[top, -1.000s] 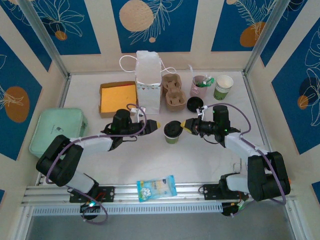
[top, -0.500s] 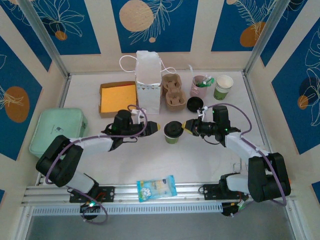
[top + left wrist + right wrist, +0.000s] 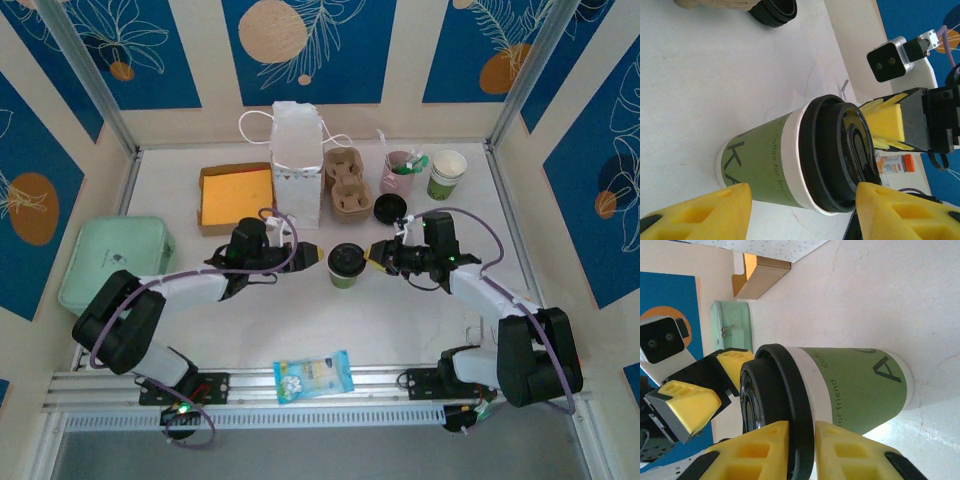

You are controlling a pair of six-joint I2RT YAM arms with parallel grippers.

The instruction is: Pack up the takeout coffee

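The takeout coffee (image 3: 346, 262) stands upright at mid-table, a green paper cup (image 3: 765, 165) with a white band and a black lid (image 3: 775, 390) on top. My left gripper (image 3: 318, 254) is just left of it. It is open, its yellow fingers (image 3: 700, 212) standing wide on either side of the cup's near face without touching it. My right gripper (image 3: 372, 254) comes in from the right. Its two fingers (image 3: 760, 450) sit close on either side of the lid's rim, slightly open and opening. The brown pulp carrier (image 3: 346, 185) rests at the back.
A white paper bag (image 3: 296, 165) stands left of the carrier. A pink cup with stirrers (image 3: 400, 172), a second green cup (image 3: 447, 175) and a loose black lid (image 3: 388, 208) sit back right. An orange box (image 3: 236, 196), a mint case (image 3: 112, 262) and a snack packet (image 3: 314, 376) lie around.
The right gripper's fingers have eased a little around the lid's rim. Both arms and the cup have hardly moved.
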